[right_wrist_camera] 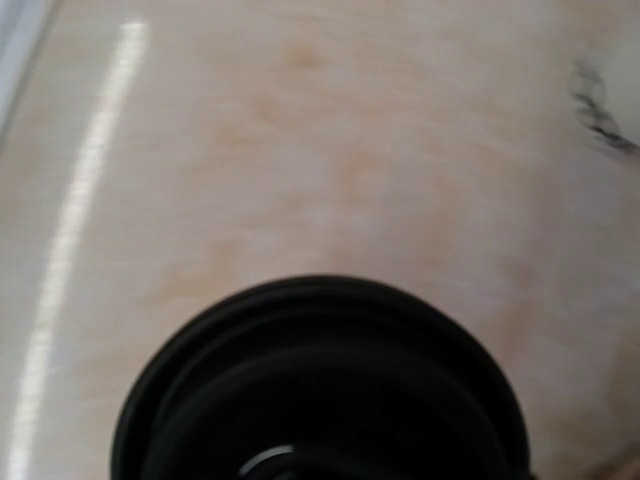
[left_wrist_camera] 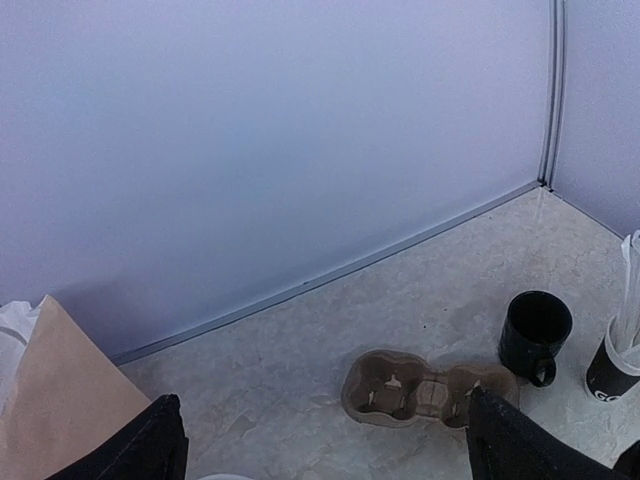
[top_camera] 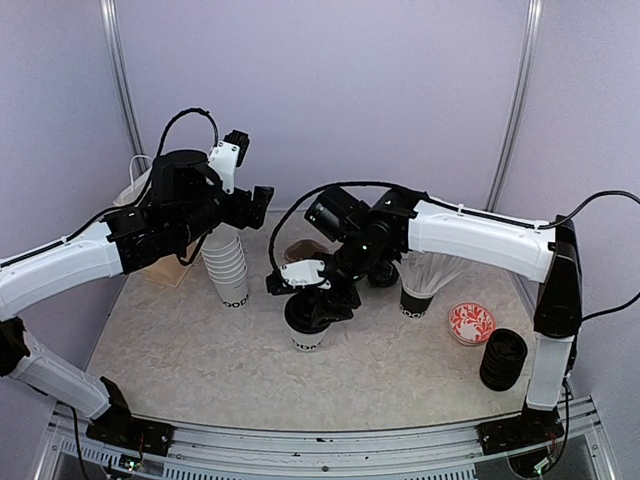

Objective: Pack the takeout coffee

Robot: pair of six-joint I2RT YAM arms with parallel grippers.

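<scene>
Since thin paper walls dent and the lid (top_camera: 297, 318) only snaps on, the lidded cup (top_camera: 308, 338) probably handles light but crushable, and is best taken around its mid-body. From above, it shows against the table (top_camera: 170, 350), at 6 o'clock from the tray (top_camera: 298, 250). The right tool (top_camera: 314, 303) covers its top, and I cannot tell its grip. The left tool (top_camera: 258, 200) hovers above the cup stack (top_camera: 228, 272). The left wrist view shows its fingers (left_wrist_camera: 150, 440) spread and empty. The right wrist view is blurred: only the lid (right_wrist_camera: 320, 390) shows, with the fingers unseen.
</scene>
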